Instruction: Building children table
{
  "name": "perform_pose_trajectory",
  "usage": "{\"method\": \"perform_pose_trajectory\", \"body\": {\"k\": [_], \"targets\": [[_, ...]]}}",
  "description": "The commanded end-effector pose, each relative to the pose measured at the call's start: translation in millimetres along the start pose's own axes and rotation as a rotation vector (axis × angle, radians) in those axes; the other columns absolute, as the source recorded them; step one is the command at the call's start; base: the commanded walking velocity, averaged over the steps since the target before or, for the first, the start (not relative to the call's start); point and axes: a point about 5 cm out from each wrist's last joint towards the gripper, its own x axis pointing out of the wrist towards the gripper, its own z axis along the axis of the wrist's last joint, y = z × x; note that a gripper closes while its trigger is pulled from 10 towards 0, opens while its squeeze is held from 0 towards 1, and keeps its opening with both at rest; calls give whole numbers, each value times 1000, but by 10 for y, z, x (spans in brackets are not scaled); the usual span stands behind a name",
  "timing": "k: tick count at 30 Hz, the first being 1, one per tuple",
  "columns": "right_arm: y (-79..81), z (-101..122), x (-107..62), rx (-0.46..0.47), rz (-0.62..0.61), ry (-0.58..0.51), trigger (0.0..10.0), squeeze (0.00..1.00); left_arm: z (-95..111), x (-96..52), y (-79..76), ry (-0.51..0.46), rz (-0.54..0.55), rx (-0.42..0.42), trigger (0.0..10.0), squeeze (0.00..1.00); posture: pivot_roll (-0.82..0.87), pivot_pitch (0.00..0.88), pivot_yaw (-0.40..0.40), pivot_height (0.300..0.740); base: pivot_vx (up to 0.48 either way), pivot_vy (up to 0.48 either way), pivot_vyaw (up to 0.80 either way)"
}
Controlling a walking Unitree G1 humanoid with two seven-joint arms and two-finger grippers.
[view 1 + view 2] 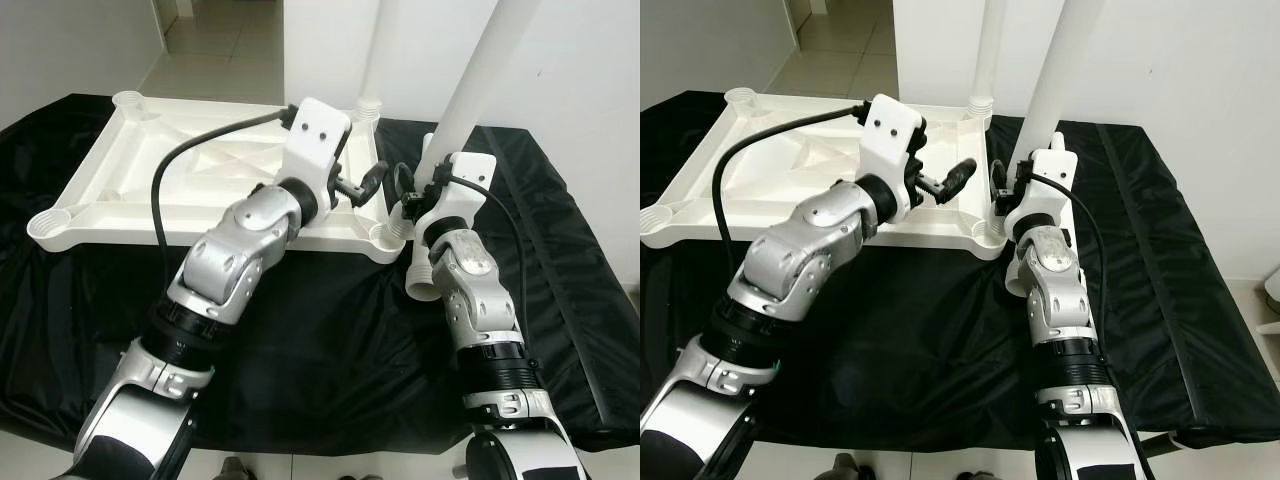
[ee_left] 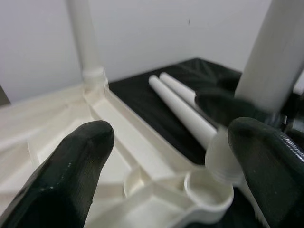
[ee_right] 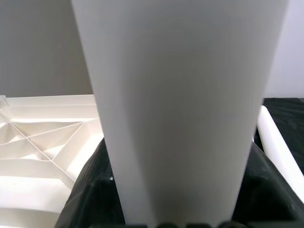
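One white tabletop (image 1: 200, 190) lies upside down on the worktop (image 1: 330, 330), which is draped in black cloth, ribs and corner sockets facing up. A leg (image 1: 372, 50) stands upright in its far right socket. My right gripper (image 1: 418, 190) is clamped on a second leg (image 1: 475, 70), held tilted, its lower threaded end just beside the near right corner socket (image 2: 209, 192); I cannot tell whether it is seated. My left gripper (image 1: 368, 187) hovers over the tabletop's right edge, fingers (image 2: 61, 175) spread apart, nothing between them. Two more legs (image 2: 183, 107) lie side by side on the black cloth beyond that corner, near the wall (image 1: 580, 70). Another white tube end (image 1: 420, 283) rests on the cloth below my right wrist. Tiled floor (image 1: 215, 50) shows beyond the worktop's far edge.
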Motion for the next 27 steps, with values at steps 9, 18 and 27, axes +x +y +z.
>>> {"method": "perform_pose_trajectory", "body": {"k": [9,18,27], "targets": [[-70,-79,-25,19,51,-29,10000,0,-248,-140,-282,19,-249,6,10000,0,-11,108,-6,740,0,0,0],[-146,-328,-27,85,108,21,10000,0,-345,-356,-478,33,-316,-24,10000,0,6,108,-23,740,0,0,0],[-143,-344,12,90,143,16,10000,0,-350,-432,-561,37,-340,-33,10000,0,9,108,-26,740,0,0,0]]}}
